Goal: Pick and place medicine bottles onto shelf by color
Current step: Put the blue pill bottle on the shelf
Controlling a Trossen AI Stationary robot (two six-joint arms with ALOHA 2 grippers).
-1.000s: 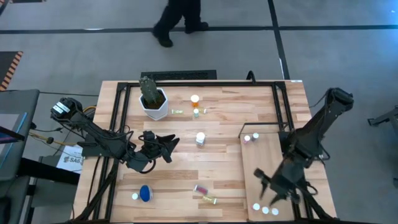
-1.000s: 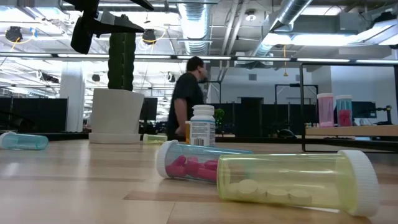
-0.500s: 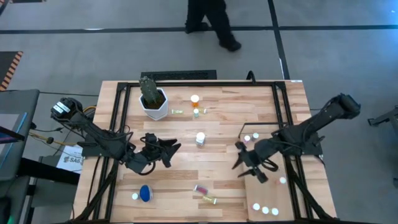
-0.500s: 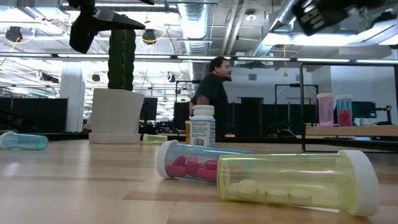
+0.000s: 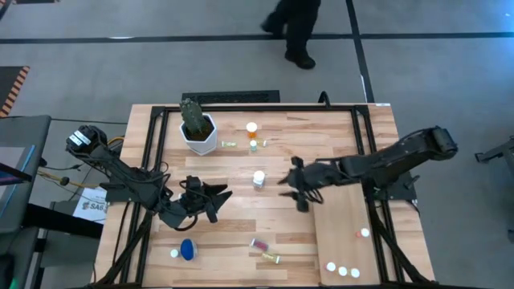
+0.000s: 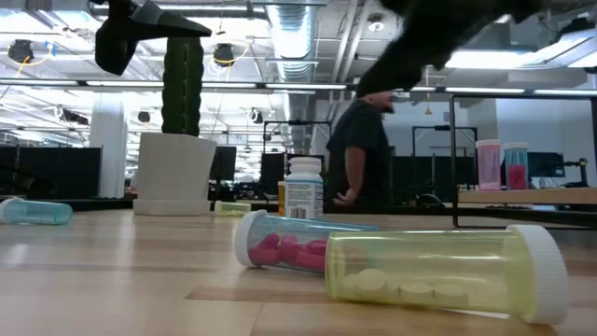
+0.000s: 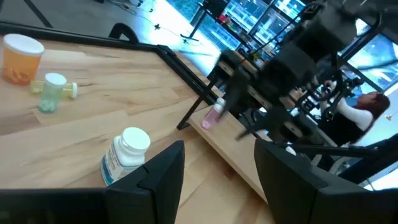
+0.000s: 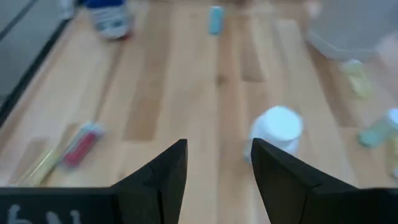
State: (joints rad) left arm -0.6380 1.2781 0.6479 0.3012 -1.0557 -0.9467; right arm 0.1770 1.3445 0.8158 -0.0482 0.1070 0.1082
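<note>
Medicine bottles are scattered on the desk [image 5: 281, 225]; a white bottle [image 5: 259, 179] is stood upright in the middle of the table. The right hand [image 5: 295, 186] is held near it, fingers apart and empty. The left hand [image 5: 215, 199] is kept farther off, likewise parted.

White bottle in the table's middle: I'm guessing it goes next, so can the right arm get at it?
Probably yes: the right pincer hangs open beside the white bottle, nothing between them.

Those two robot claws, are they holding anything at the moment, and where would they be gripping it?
Nothing is held. The right gripper hangs open beside the white bottle; the left gripper waits open and empty.
</note>
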